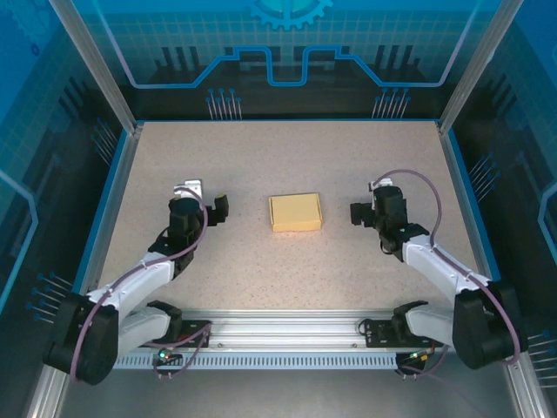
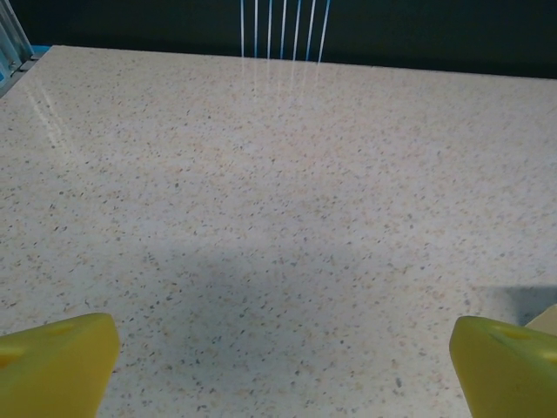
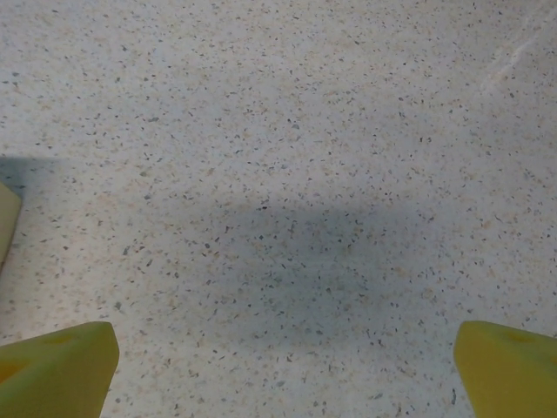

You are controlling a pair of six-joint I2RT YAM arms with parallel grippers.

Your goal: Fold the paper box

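The paper box [image 1: 295, 212] is a pale yellow closed rectangular box lying flat in the middle of the table. My left gripper [image 1: 207, 198] is left of it, apart from it, open, with nothing between its fingers. My right gripper [image 1: 367, 202] is to the box's right, also apart and open. In the left wrist view the yellow fingertips [image 2: 61, 361] stand wide apart over bare table, and a sliver of the box [image 2: 550, 320] shows at the right edge. In the right wrist view the fingertips [image 3: 509, 366] are equally wide, with a corner of the box [image 3: 5, 218] at the left edge.
The speckled beige table [image 1: 287, 157] is bounded by a blue rim and aluminium frame posts [image 1: 96, 65]. A metal rail [image 1: 287, 331] carrying both arm bases runs along the near edge.
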